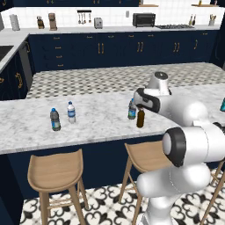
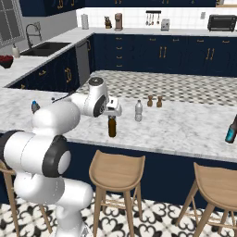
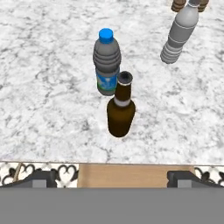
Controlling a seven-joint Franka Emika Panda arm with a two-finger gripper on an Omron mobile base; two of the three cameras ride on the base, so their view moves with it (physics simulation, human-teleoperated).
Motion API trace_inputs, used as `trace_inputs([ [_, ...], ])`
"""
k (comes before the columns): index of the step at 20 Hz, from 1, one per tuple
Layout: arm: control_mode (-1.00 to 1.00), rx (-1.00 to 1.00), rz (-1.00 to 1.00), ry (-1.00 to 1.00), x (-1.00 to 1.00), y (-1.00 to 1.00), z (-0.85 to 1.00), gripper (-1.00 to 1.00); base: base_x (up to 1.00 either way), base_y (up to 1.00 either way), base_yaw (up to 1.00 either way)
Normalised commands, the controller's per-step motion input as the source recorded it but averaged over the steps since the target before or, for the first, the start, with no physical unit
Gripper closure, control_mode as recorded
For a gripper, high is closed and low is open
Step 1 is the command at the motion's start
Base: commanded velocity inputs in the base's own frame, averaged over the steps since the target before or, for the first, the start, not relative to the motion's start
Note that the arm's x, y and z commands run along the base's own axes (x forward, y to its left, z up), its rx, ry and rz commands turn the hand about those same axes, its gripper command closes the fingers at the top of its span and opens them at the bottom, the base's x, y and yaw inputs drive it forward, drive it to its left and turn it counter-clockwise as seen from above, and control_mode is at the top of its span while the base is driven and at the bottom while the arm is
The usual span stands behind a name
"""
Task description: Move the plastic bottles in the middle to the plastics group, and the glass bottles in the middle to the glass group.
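A slim dark brown glass bottle [image 3: 120, 111] stands near the counter's front edge. Just behind it is a dark plastic bottle [image 3: 106, 61] with a blue cap and a blue-green label. A pale clear-grey plastic bottle [image 3: 179, 35] stands farther back on the right. My gripper [image 3: 113, 177] hangs open above the brown bottle [image 1: 140, 117], holding nothing. The plastics group, a dark grey bottle [image 1: 55, 119] and a clear-white one [image 1: 71, 112], stands to the left on the counter. A teal glass bottle [image 2: 231, 129] stands at the far right.
Two small brown wooden shakers [image 2: 154, 101] stand behind the pale bottle [image 2: 138, 111]. Wooden stools [image 1: 55, 169] line the front of the marble counter [image 1: 96, 125]. A sink [image 2: 44, 47] lies at the back left.
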Motion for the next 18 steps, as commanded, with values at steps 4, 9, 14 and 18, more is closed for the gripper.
trace_inputs([
  [4, -1.0, 0.0, 0.0, -0.11, 0.34, 0.0, -0.03, -1.0, 0.0, 0.0, 0.0],
  [9, -1.0, -0.01, 0.0, -0.03, 0.11, 0.0, -0.1, -1.0, 0.0, 0.0, 0.0],
  [14, -1.0, -0.02, 0.0, 0.16, 0.0, 0.0, -0.02, -1.0, 0.0, 0.0, 0.0],
  [18, -1.0, 0.0, 0.0, 0.11, 0.0, -0.06, -0.23, -1.0, 0.0, 0.0, 0.0],
])
